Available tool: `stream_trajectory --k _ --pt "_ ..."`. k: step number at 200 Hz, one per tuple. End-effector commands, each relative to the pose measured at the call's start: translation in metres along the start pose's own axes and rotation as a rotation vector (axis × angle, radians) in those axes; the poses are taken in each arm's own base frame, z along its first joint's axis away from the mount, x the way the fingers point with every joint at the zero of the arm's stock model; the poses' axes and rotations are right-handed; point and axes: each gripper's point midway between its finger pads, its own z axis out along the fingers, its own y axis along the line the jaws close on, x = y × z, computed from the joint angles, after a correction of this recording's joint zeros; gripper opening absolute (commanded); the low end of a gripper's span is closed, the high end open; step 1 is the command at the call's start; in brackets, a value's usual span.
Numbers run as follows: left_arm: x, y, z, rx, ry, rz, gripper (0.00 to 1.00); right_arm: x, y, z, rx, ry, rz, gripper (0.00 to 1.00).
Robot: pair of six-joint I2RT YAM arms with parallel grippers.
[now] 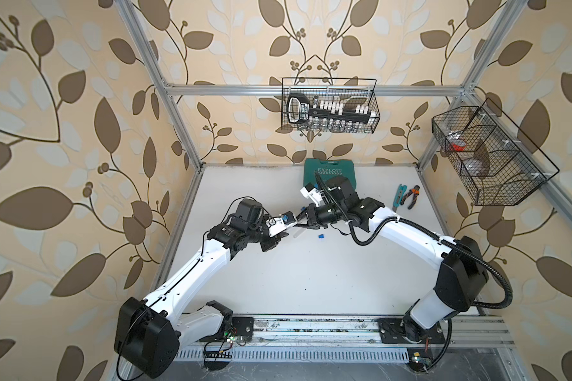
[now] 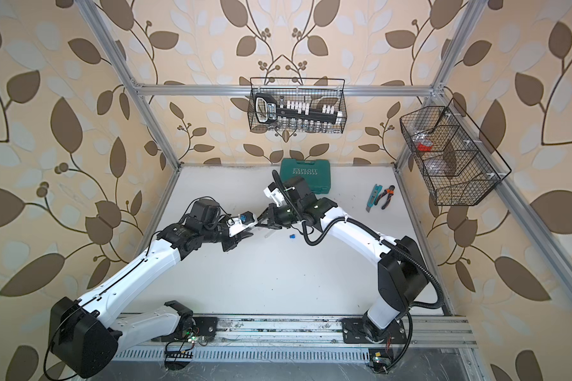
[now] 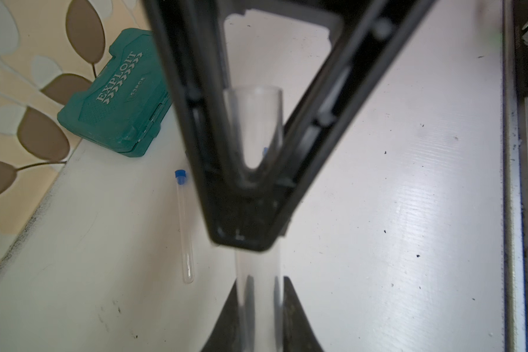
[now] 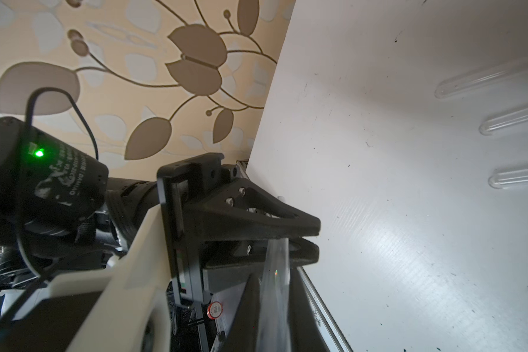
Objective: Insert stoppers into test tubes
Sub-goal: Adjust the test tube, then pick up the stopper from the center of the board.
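Closest to its own wrist lens, the left claw (image 3: pixel 264 285) is pressed together on a clear test tube (image 3: pixel 252 128). The right claw (image 3: pixel 241 242) pinches the same tube farther along, so both arms grip it above the white desk (image 1: pixel 311 280) in what looks like a handover. Its open mouth carries no plug. Just to the right of the pair in a top view, a loose blue stopper (image 1: pixel 320 236) lies on the desk, near the claws but touching neither. The left wrist view shows a capped tube (image 3: pixel 186 231) lying flat on the desk, a fitted stopper (image 3: pixel 180 176) in its end. The right wrist view shows the rounded ends of three desk tubes (image 4: pixel 512 122), their mouths out of frame. By this evidence at least one tube is finished and the held one is not; the others cannot be judged.
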Motion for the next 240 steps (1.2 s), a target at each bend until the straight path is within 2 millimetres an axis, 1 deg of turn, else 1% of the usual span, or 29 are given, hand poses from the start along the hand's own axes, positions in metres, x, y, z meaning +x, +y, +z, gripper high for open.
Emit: stream_trajectory --k 1,31,39,44,45,46,52,60,77,95,103,110,121,123,128,132,137,154,163,174,182,201,220,240 --pt "0.0 -0.003 -0.004 -0.002 -0.003 0.027 0.14 -0.004 0.013 -0.008 -0.036 -0.018 -0.021 0.0" --pt "-0.004 -0.005 -0.007 -0.002 -0.02 0.055 0.06 -0.004 0.013 -0.007 -0.035 -0.018 -0.02 0.01" --pt "-0.004 -0.005 -0.007 -0.004 -0.019 0.063 0.04 -0.005 0.014 -0.008 -0.037 -0.022 -0.022 0.06" --pt "-0.003 -0.005 -0.007 -0.007 -0.016 0.066 0.03 -0.006 0.015 -0.01 -0.039 -0.026 -0.026 0.12" --pt "-0.003 -0.005 -0.007 -0.008 -0.016 0.068 0.03 -0.007 0.015 -0.01 -0.04 -0.028 -0.027 0.14" --pt "-0.003 -0.004 -0.008 -0.01 -0.015 0.07 0.03 -0.007 0.015 -0.01 -0.04 -0.028 -0.027 0.14" --pt "-0.001 -0.004 -0.007 -0.011 -0.009 0.07 0.02 -0.009 0.017 -0.013 -0.045 -0.039 -0.036 0.22" --pt "0.0 -0.003 -0.007 -0.017 -0.004 0.07 0.0 -0.012 0.019 -0.017 -0.05 -0.053 -0.045 0.28" --pt "0.001 -0.003 -0.007 -0.023 0.001 0.056 0.0 -0.025 0.021 -0.036 -0.059 -0.122 -0.081 0.36" --pt "0.003 0.0 -0.005 -0.035 0.007 0.018 0.0 -0.041 0.011 -0.067 -0.022 -0.22 -0.118 0.41" --pt "0.005 0.002 -0.003 -0.043 0.014 0.002 0.0 -0.048 0.0 -0.084 0.02 -0.264 -0.145 0.42" --pt "0.008 0.004 -0.001 -0.051 0.025 -0.014 0.0 -0.051 -0.011 -0.094 0.069 -0.29 -0.178 0.42" --pt "0.013 0.01 0.002 -0.076 0.046 -0.043 0.0 -0.053 -0.037 -0.111 0.2 -0.323 -0.256 0.41" --pt "0.014 0.01 0.003 -0.08 0.05 -0.049 0.0 -0.053 -0.046 -0.114 0.238 -0.327 -0.281 0.41" --pt "0.017 0.012 0.004 -0.086 0.062 -0.061 0.0 -0.052 -0.054 -0.118 0.281 -0.327 -0.324 0.41" --pt "0.019 0.014 0.005 -0.091 0.07 -0.069 0.0 -0.052 -0.067 -0.123 0.344 -0.331 -0.364 0.41" --pt "0.021 0.016 0.006 -0.094 0.079 -0.084 0.0 -0.05 -0.079 -0.126 0.398 -0.32 -0.419 0.41" --pt "0.029 0.023 0.01 -0.112 0.103 -0.136 0.0 -0.047 -0.104 -0.133 0.499 -0.283 -0.591 0.41" --pt "0.032 0.026 0.011 -0.125 0.111 -0.149 0.0 -0.043 -0.115 -0.131 0.54 -0.244 -0.686 0.42" --pt "0.034 0.029 0.012 -0.14 0.11 -0.16 0.0 -0.033 -0.129 -0.124 0.563 -0.156 -0.847 0.42" --pt "0.034 0.031 0.012 -0.145 0.106 -0.164 0.0 -0.021 -0.139 -0.117 0.558 -0.071 -0.972 0.43" --pt "0.039 0.03 0.014 -0.144 0.109 -0.168 0.0 0.006 -0.166 -0.096 0.495 0.108 -1.168 0.45" --pt "0.046 0.029 0.018 -0.144 0.126 -0.168 0.0 0.018 -0.193 -0.083 0.483 0.226 -1.284 0.45" --pt "0.049 0.028 0.019 -0.146 0.135 -0.162 0.0 0.022 -0.211 -0.07 0.465 0.309 -1.351 0.46"
